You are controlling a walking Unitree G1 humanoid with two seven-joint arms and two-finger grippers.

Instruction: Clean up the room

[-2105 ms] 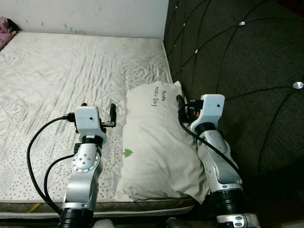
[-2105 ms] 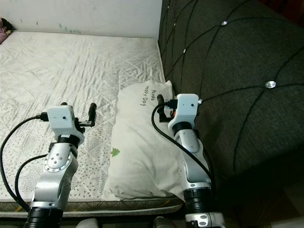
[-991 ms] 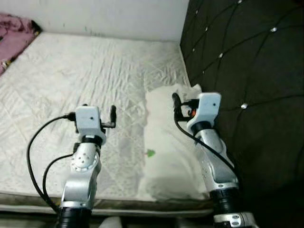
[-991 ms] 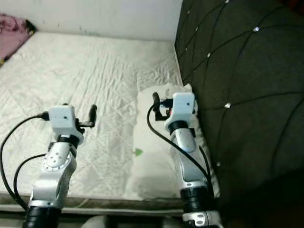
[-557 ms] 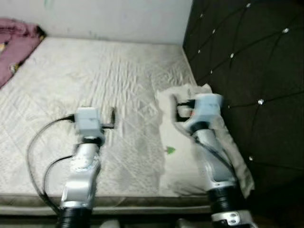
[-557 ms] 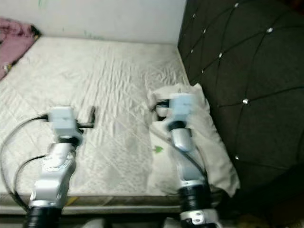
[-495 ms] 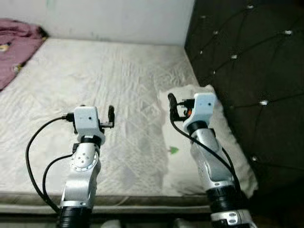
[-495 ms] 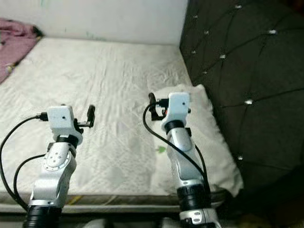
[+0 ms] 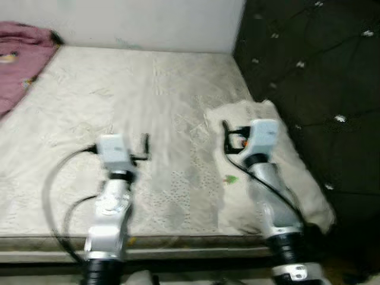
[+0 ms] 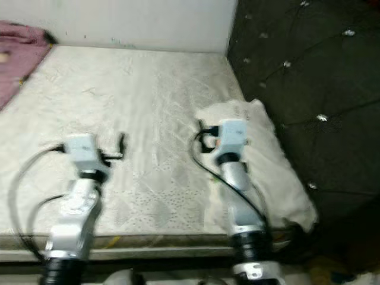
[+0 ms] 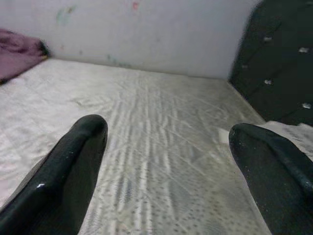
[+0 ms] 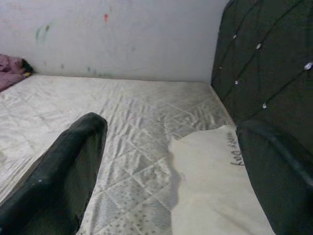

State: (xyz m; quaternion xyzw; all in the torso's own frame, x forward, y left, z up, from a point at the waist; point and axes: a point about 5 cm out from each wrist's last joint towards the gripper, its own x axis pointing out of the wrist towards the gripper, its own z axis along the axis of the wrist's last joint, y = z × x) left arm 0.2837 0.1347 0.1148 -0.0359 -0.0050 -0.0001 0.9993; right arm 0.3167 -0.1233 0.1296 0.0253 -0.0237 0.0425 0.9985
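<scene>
A cream pillow [image 9: 300, 172] with dark lettering and a small green mark lies on the bare quilted mattress [image 9: 119, 89], against the dark tufted headboard [image 9: 314, 65]. My right gripper [image 9: 240, 135] hovers open over the pillow's left part. The right wrist view has the pillow [image 12: 220, 181] just ahead between the fingers [image 12: 73, 161]. My left gripper [image 9: 129, 143] is held open above bare mattress left of the pillow, with nothing between its fingers [image 11: 73, 161]. The eye views are blurred.
A pink blanket [image 9: 21, 56] is bunched at the mattress's far left corner. A white wall [image 9: 130, 21] runs behind the bed. The mattress's near edge [image 9: 178, 243] lies just below my arms.
The whole view has swung left and back: the pillow and headboard now sit further right, and the pink blanket has come into view. Both arms keep the same raised pose, grippers open.
</scene>
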